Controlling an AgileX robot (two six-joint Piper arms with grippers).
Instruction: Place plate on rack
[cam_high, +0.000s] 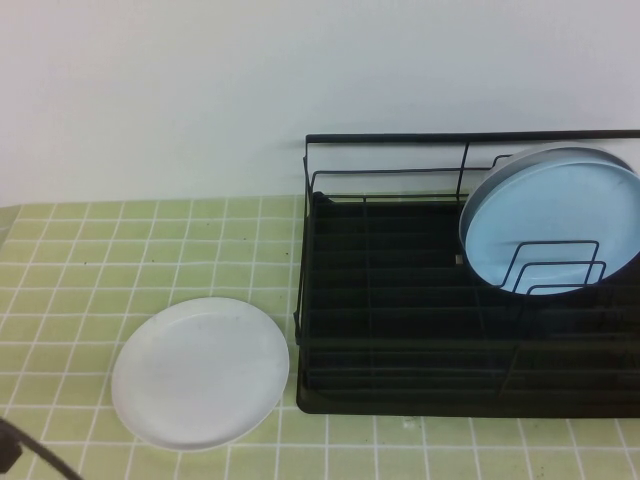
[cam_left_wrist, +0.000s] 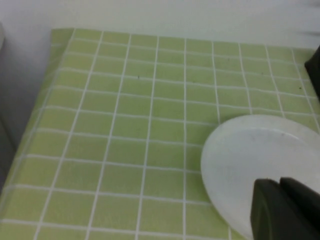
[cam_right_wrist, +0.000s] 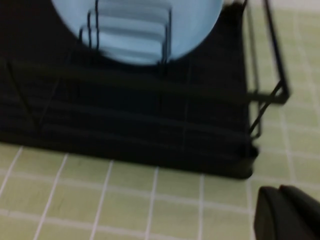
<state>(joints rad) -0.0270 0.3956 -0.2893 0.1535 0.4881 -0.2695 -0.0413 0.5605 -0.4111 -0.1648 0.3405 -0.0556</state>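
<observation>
The white plate (cam_high: 200, 372) lies flat on the green tiled table, just left of the black wire rack (cam_high: 400, 400). In the left wrist view the plate (cam_left_wrist: 260, 155) is right under my left gripper (cam_left_wrist: 280, 186), whose fingers are shut and empty above the plate's near edge. My right gripper (cam_right_wrist: 280, 192) is shut and empty, well above the tiles in front of the rack's (cam_right_wrist: 150, 135) right front corner. Neither gripper's fingers show in the high view; only a dark bit of the left arm (cam_high: 12, 445) shows at the bottom left corner.
A light blue plate (cam_high: 560, 215) stands tilted in the rack's right dividers, also in the right wrist view (cam_right_wrist: 140, 25). The rack's left slots hold nothing. A white wall runs behind the table. The table's left edge (cam_left_wrist: 35, 120) shows in the left wrist view.
</observation>
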